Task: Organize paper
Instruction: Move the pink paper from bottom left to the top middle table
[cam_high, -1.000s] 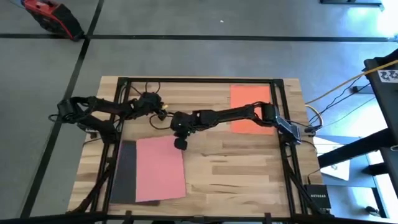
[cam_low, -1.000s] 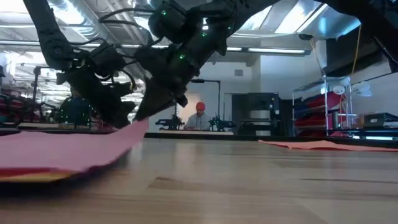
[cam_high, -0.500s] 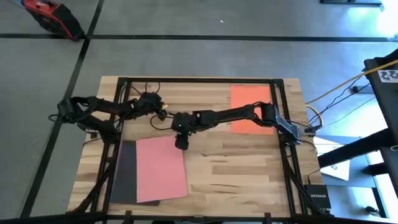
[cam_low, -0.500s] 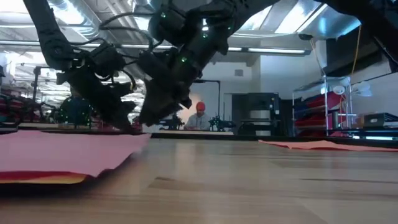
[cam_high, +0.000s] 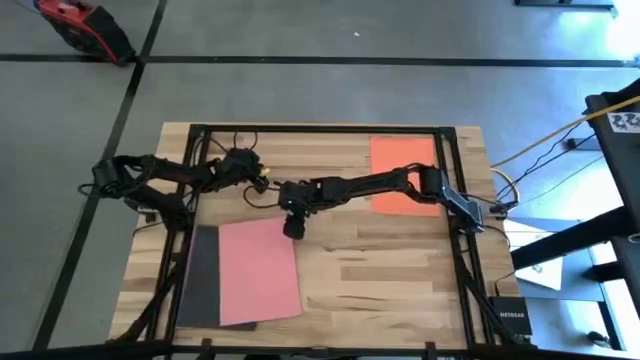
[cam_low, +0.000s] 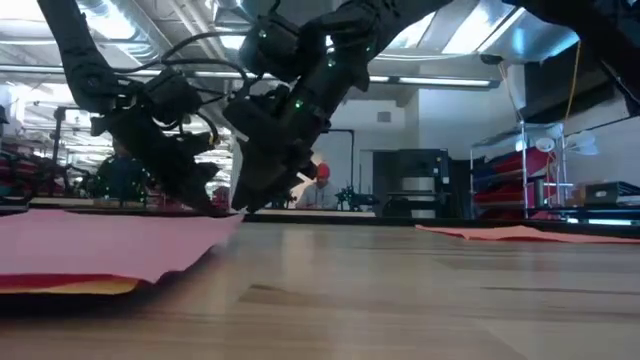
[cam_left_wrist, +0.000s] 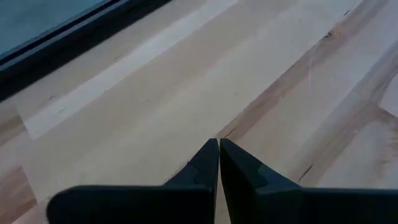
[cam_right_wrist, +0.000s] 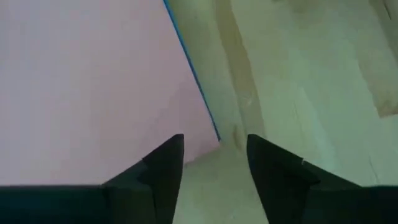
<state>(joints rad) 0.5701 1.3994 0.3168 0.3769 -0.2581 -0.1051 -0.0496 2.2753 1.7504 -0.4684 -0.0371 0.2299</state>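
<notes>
A pink sheet of paper (cam_high: 258, 270) lies flat at the near left of the table, on top of other sheets. A black sheet (cam_high: 203, 275) shows at its left, a dark blue edge (cam_right_wrist: 198, 87) along its right side, and a yellow edge (cam_low: 70, 287) beneath it. An orange sheet (cam_high: 405, 175) lies alone at the far right. My right gripper (cam_right_wrist: 214, 155) hovers open just above the pink sheet's far right corner (cam_right_wrist: 211, 140), apart from it. My left gripper (cam_left_wrist: 219, 146) is shut over bare wood at the far left.
The black frame rails (cam_high: 455, 230) run around the tabletop. Bare wood (cam_high: 370, 280) stretches between the pink stack and the orange sheet. A person in a red cap (cam_low: 321, 185) sits far behind the table.
The pink sheet's far right corner, held up at my right gripper a second ago, has dropped and now lies flat on the stack. My right gripper has let it go and come down a little.
</notes>
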